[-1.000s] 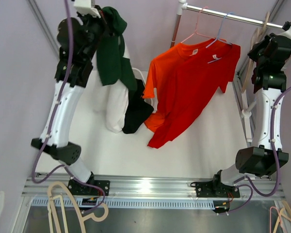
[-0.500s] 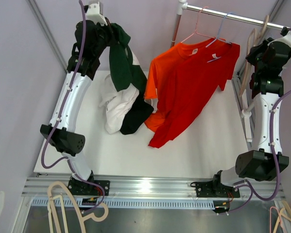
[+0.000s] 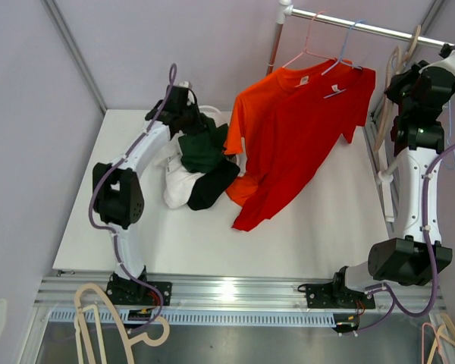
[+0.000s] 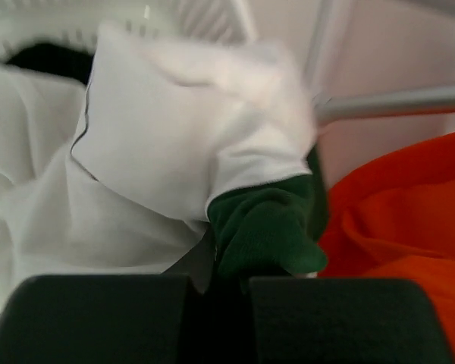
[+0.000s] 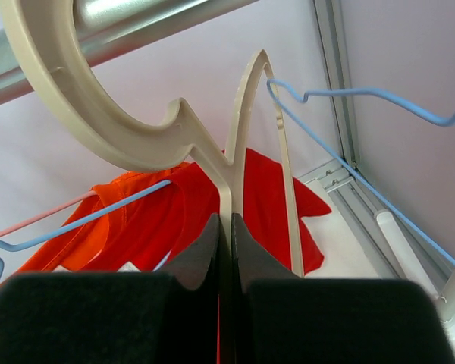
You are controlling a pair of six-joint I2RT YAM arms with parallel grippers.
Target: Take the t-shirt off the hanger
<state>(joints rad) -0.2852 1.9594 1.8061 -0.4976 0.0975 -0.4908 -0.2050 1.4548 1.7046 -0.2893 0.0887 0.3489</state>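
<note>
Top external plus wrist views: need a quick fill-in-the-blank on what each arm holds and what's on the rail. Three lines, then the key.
1. The left gripper has its fingers shut on a dark ____ garment.
2. The t-shirt hanging from the rail is ____.
3. The right gripper has its fingers shut on a beige ____.

Missing words: green; orange; hanger.

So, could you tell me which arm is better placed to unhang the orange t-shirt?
Probably right: the right gripper is up at the rail, shut on a beige hanger beside the orange t-shirt. The left gripper is low at the clothes pile, shut on a green shirt.
</note>
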